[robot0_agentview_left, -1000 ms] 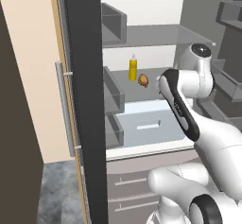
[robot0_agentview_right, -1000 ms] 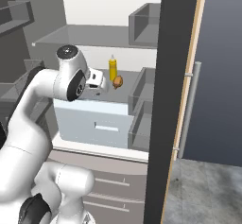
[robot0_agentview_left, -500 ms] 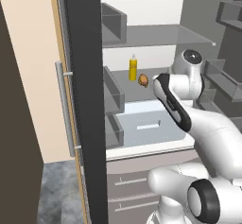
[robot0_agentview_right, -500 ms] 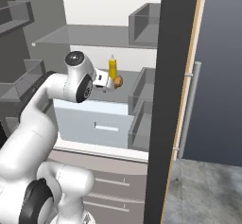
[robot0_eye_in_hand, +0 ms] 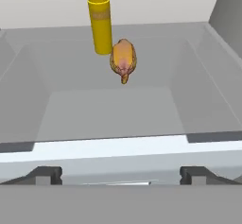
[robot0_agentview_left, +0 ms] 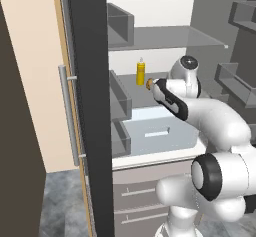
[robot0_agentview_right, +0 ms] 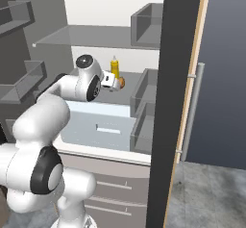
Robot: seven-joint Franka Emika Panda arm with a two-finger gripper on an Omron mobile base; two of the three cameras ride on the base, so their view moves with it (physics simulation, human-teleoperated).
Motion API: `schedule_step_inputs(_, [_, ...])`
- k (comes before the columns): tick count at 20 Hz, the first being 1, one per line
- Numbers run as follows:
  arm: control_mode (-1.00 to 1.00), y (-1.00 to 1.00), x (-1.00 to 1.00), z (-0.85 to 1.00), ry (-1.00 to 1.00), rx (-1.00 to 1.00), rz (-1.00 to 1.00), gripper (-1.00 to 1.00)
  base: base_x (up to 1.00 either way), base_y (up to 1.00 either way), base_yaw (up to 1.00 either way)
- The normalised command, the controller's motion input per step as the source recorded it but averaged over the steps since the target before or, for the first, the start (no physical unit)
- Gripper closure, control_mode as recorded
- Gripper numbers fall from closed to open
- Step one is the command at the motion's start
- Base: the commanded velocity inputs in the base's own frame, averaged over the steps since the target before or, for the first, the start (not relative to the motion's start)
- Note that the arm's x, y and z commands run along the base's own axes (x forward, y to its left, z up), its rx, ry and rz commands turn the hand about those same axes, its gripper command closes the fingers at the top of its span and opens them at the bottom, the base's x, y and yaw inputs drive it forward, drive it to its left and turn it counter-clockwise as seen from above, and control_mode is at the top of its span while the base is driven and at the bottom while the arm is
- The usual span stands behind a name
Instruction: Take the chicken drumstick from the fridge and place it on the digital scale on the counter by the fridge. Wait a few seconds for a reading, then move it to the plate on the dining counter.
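The chicken drumstick [robot0_eye_in_hand: 123,60] lies just beside the yellow bottle [robot0_eye_in_hand: 99,21]. It looks small, light, maybe slippery; grab its fat middle. The gripper [robot0_eye_in_hand: 120,176] is wide apart, holding nothing.

Bg: mottled grey stone-look floor [robot0_agentview_right: 211,193] at bottom of both base views. Dark brown flat wall panel [robot0_agentview_left: 17,146] far left in left base view; dark blue-grey flat wall [robot0_agentview_right: 223,78] far right in right base view. Grey cabinet front w/ two drawers and thin silver bar pulls [robot0_agentview_left: 142,201] low, centre. White back wall [robot0_agentview_left: 150,3] up top, plain. Dark grey side wall w/ stepped grey bins [robot0_agentview_right: 19,73] at left of right base view. Light even, soft, no hard shadows.
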Motion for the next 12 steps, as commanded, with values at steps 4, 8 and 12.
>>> schedule_step_inputs(4, [-1.0, 0.0, 0.55, -0.32, 0.0, 0.0, 0.0, -1.0, 0.0, 0.0, 0.0])
schedule_step_inputs(8, [-1.0, -0.01, 0.47, -0.24, -0.01, 0.0, 0.0, -1.0, 0.0, 0.0, 0.0])
schedule_step_inputs(12, [-1.0, -0.1, 0.44, -0.08, -0.02, 0.0, 0.0, -1.0, 0.0, 0.0, 0.0])
